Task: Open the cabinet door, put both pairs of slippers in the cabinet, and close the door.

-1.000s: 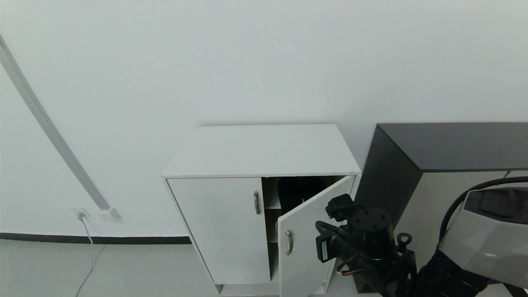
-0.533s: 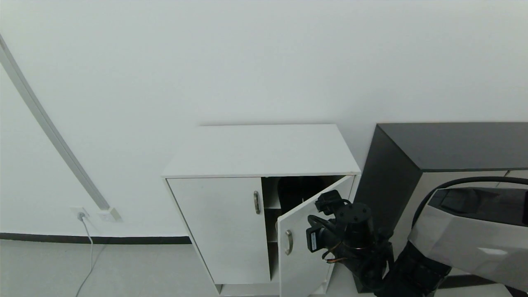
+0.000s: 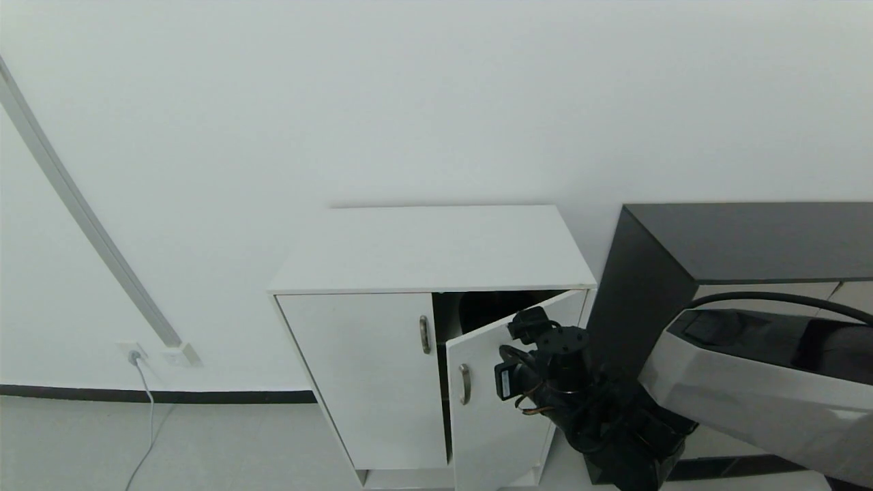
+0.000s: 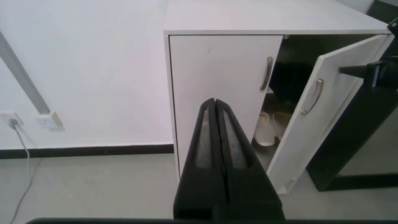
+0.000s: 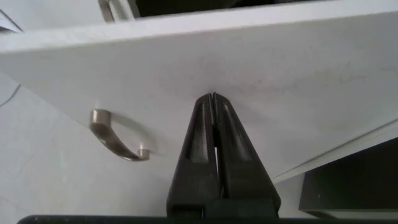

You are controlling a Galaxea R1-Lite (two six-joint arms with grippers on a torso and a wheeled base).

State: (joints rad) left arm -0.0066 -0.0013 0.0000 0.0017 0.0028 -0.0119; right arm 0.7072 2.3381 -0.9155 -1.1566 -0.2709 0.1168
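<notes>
The white cabinet [image 3: 436, 249] stands against the wall, its left door [image 3: 361, 375] closed and its right door [image 3: 484, 416] ajar at a small angle. My right gripper [image 5: 214, 98] is shut, with its tips pressed on the outer face of that door [image 5: 292, 68], beside the metal handle [image 5: 118, 140]; the head view has it [image 3: 525, 326] near the door's upper part. Pale slippers [image 4: 267, 129] lie inside on a low shelf. My left gripper [image 4: 214, 104] is shut on nothing, held in the air in front of the cabinet [image 4: 217, 74].
A dark cabinet [image 3: 736, 239] stands right beside the white one, close to my right arm. A wall socket with a cable [image 3: 134, 356] and a slanted conduit [image 3: 82, 211] are at the left. Grey floor [image 3: 204, 443] lies before the cabinet.
My right arm has moved left and forward against the right door. The door has swung farther toward closed, and the dark gap has narrowed.
</notes>
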